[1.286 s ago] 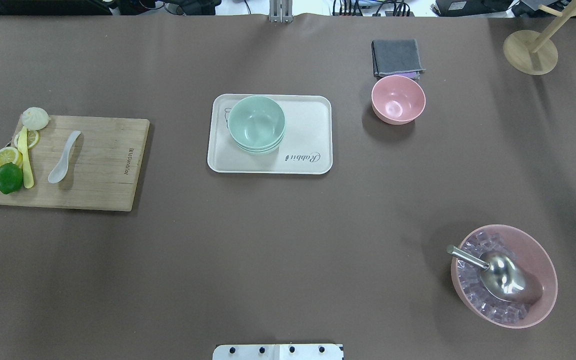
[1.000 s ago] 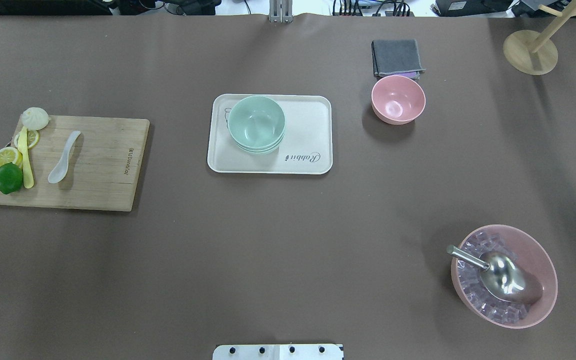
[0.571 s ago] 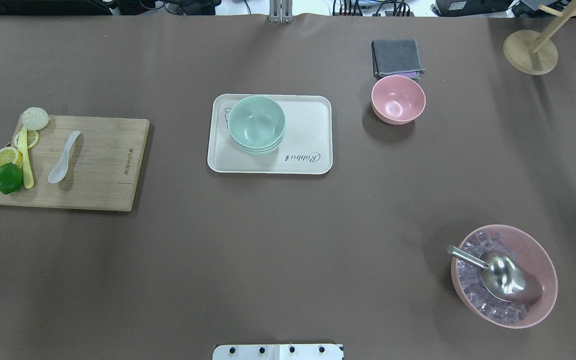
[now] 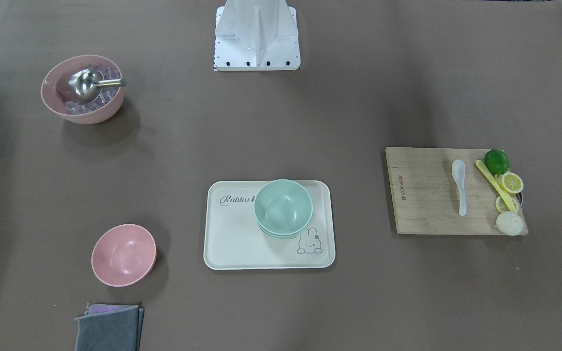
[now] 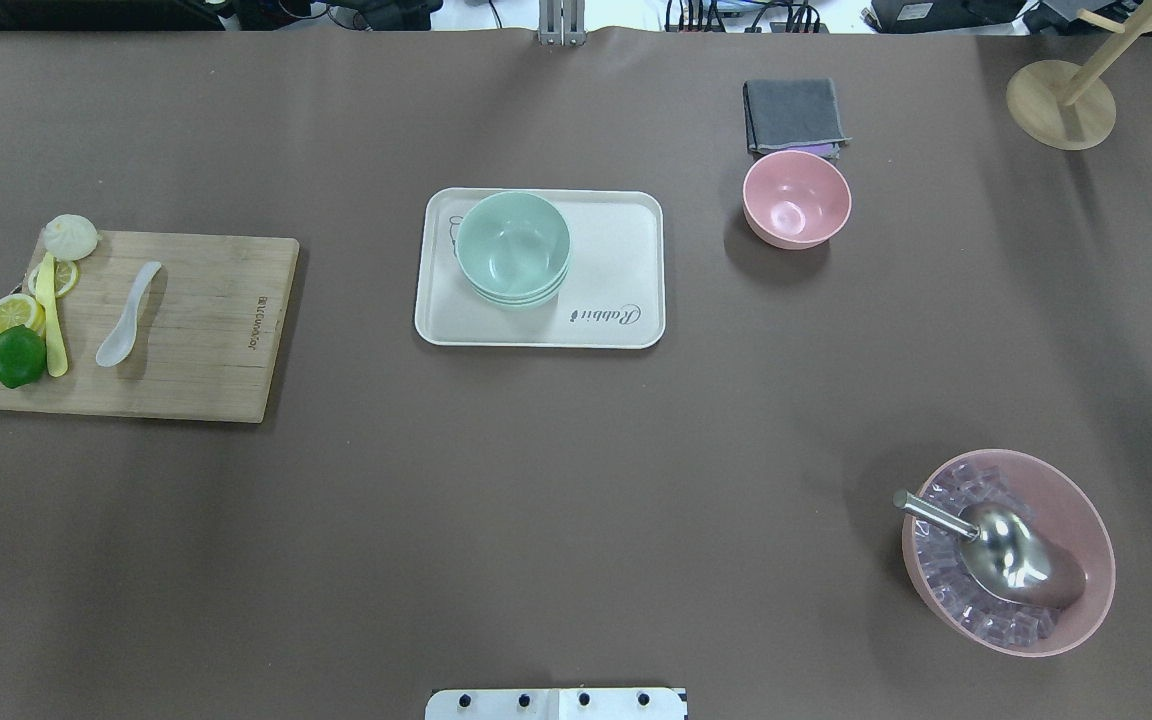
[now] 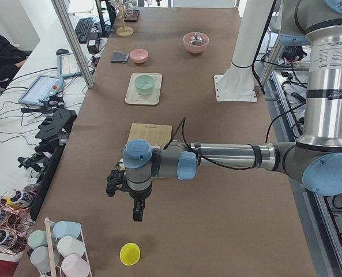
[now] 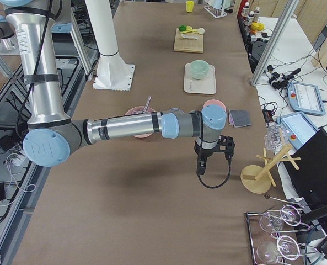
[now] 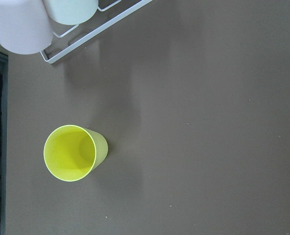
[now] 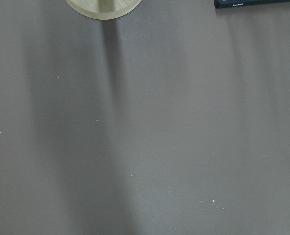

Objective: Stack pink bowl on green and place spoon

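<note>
A small pink bowl [image 5: 796,198] stands on the brown table, right of a cream tray [image 5: 626,270]; it also shows in the front view [image 4: 123,254]. A stack of green bowls [image 5: 513,247] sits on the tray's left part. A white spoon [image 5: 128,313] lies on a wooden cutting board [image 5: 206,330] at the left. My left gripper [image 6: 137,210] hangs over the table's left end, far from the board, in the exterior left view only. My right gripper [image 7: 200,165] hangs over the right end, in the exterior right view. I cannot tell whether either is open or shut.
A large pink bowl [image 5: 1008,550] with ice cubes and a metal scoop stands at the near right. A grey cloth [image 5: 794,113] lies behind the small pink bowl. A wooden stand [image 5: 1060,103] is at the far right. A yellow cup [image 8: 74,152] stands below the left wrist.
</note>
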